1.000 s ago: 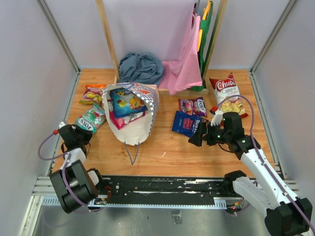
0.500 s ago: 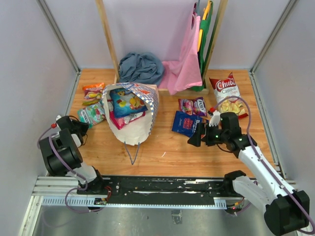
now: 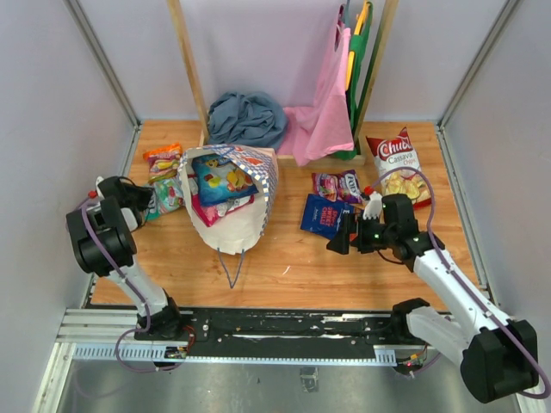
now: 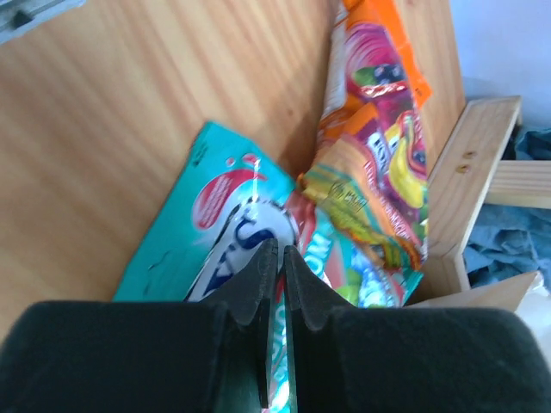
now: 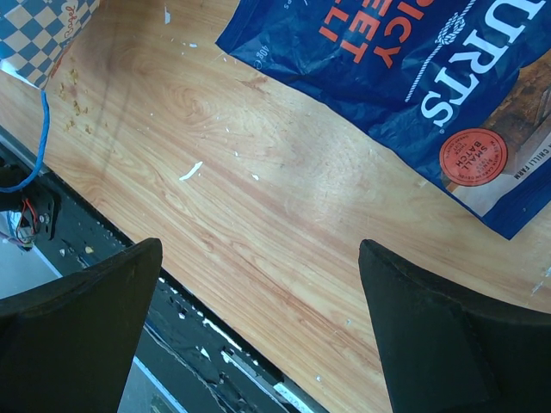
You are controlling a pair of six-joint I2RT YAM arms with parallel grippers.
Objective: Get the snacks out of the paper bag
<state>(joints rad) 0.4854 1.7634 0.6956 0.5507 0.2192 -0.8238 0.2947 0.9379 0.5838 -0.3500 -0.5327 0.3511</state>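
Observation:
The paper bag (image 3: 241,225) lies on its side with its mouth facing the front. A blue packet (image 3: 220,179) and a magenta packet (image 3: 217,209) show inside it. My left gripper (image 3: 146,201) is shut on the edge of a teal snack packet (image 3: 166,196), which lies next to an orange packet (image 3: 162,161). In the left wrist view the gripper (image 4: 281,248) pinches the teal packet (image 4: 215,232) below the orange one (image 4: 379,103). My right gripper (image 3: 337,243) is open and empty, just in front of a dark blue bag (image 3: 325,215). The wrist view shows it (image 5: 258,258) over bare wood near that bag (image 5: 413,77).
A purple packet (image 3: 337,185) and the red-and-white Chuds bag (image 3: 394,163) lie at the right. A grey-blue cloth (image 3: 247,119) and pink and green cloth bags (image 3: 331,112) on a wooden frame stand at the back. The bag's blue cord (image 5: 34,146) lies near the front rail.
My left arm has moved toward the back, dragging the teal packet up beside the orange one. My right gripper has barely moved and stays open.

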